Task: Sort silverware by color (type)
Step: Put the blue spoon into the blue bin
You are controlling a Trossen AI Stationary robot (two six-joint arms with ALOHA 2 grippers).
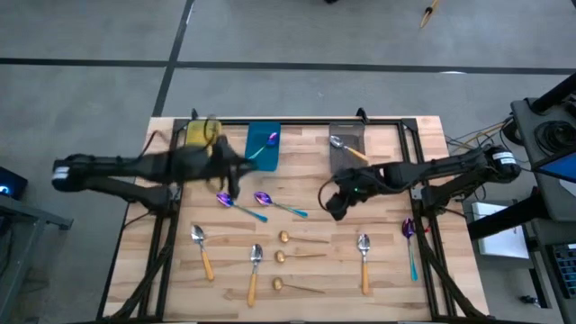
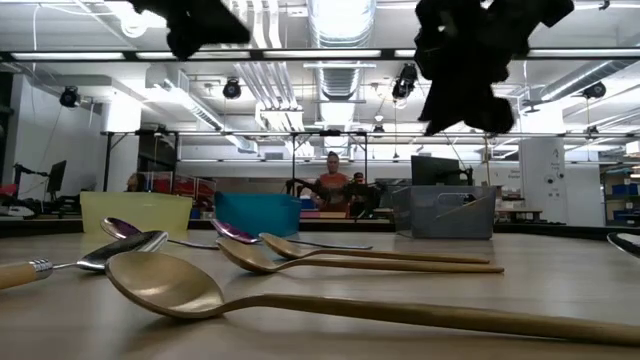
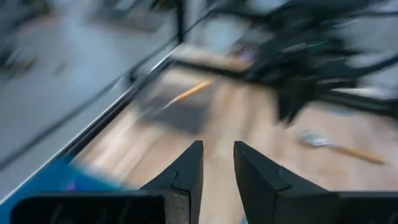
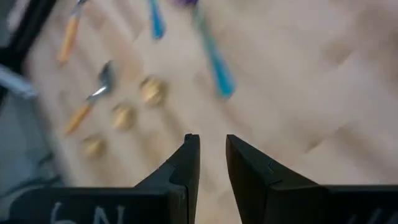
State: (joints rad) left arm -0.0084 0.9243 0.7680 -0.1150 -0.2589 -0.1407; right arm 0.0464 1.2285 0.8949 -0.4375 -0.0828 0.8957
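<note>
Left gripper (image 1: 236,173), narrowly parted and empty, is hovering mid-frame beside the blue bin (image 1: 264,147), one teal-handled spoon (image 1: 261,150) sorted inside.

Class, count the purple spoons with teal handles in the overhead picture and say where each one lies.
4: one in the blue bin; two side by side mid-table, below that bin; one near the table's right edge. Others may be hidden beneath the arms.
</note>
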